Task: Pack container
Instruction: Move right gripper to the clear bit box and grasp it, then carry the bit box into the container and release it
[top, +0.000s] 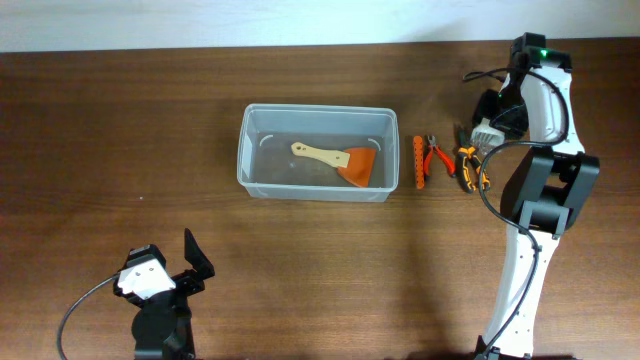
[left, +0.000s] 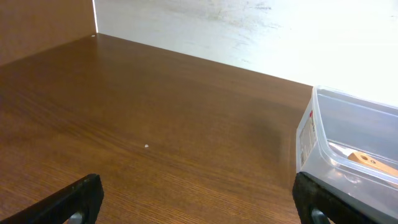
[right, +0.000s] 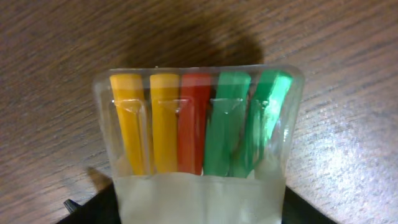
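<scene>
The clear plastic container (top: 245, 150) stands at the table's middle. It holds a scraper (top: 340, 160) with a wooden handle and an orange blade. My right gripper (right: 199, 211) is closing on a clear blister pack (right: 199, 124) of yellow, red and green pieces, just above the table to the right of the container; the pack also shows in the overhead view (top: 484, 131). My left gripper (top: 195, 262) is open and empty at the front left, well short of the container, whose corner shows in the left wrist view (left: 311, 134).
Between the container and the right arm lie an orange ribbed tool (top: 419, 163), red-handled pliers (top: 437, 155) and orange-and-black pliers (top: 470, 168). The right arm's base (top: 515, 300) stands at the front right. A white wall borders the table's far edge.
</scene>
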